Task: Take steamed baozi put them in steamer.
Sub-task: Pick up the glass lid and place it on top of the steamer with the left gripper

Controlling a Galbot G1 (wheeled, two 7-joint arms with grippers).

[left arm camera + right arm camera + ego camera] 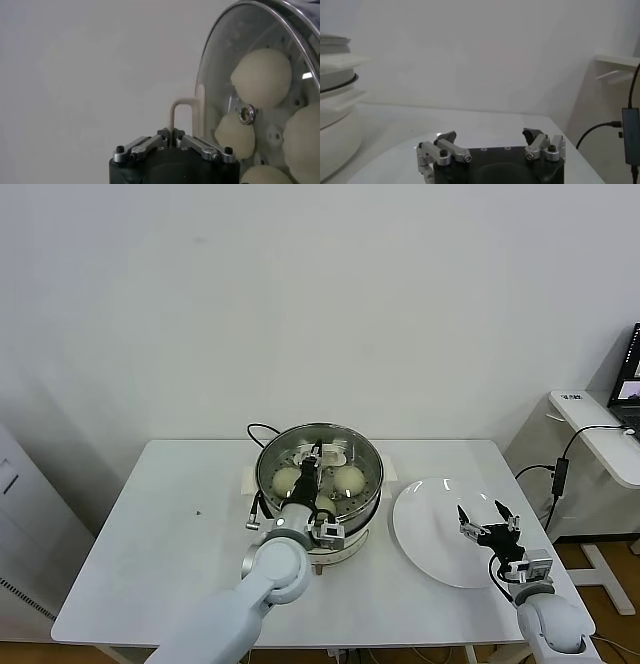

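Now you see the steamer [320, 484] at the centre of the frame near the table's [170, 554] far edge, basket opening upward; its round shape gives no long axis, and pale baozi [348, 478] sit inside under a glass lid [235, 65]. Your left gripper [312, 462] reaches up from lower left over the basket, fingers clamped shut on the lid's cream handle [182, 112], while bare table lies open across the left of the frame. Your right gripper [488, 522] hovers at lower right, fingers spread wide and empty, over the white plate [430, 529] just beside the steamer.
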